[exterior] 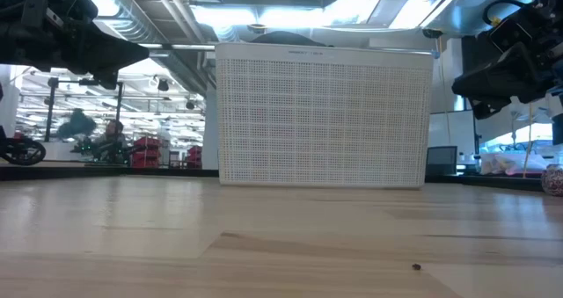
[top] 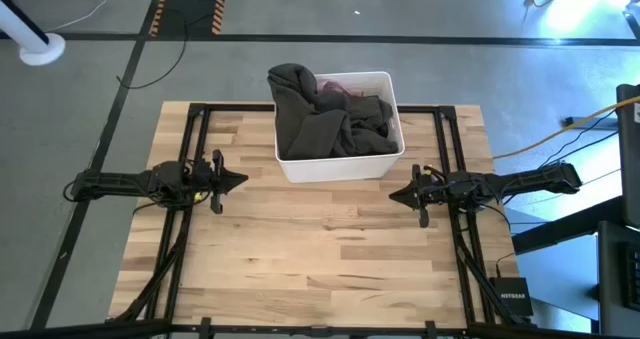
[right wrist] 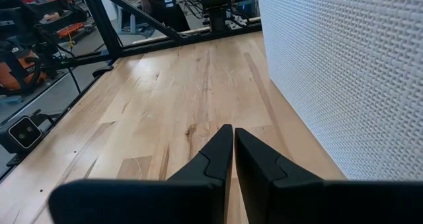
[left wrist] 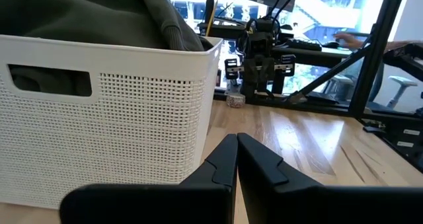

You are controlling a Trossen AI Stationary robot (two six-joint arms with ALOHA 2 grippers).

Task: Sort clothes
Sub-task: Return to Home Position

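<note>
The wooden worktop (top: 320,249) carries a white bin (top: 340,166) at the middle of its far edge. A large dark olive-brown garment (top: 320,119) fills the bin, heaped above the rim and draped over its far left corner. A sliver of light pink fabric (top: 345,82) shows behind it. The left gripper (top: 243,179) hangs over the worktop's left side and the right gripper (top: 392,195) over its right side. Both point inward, fingers pressed together on nothing.
</note>
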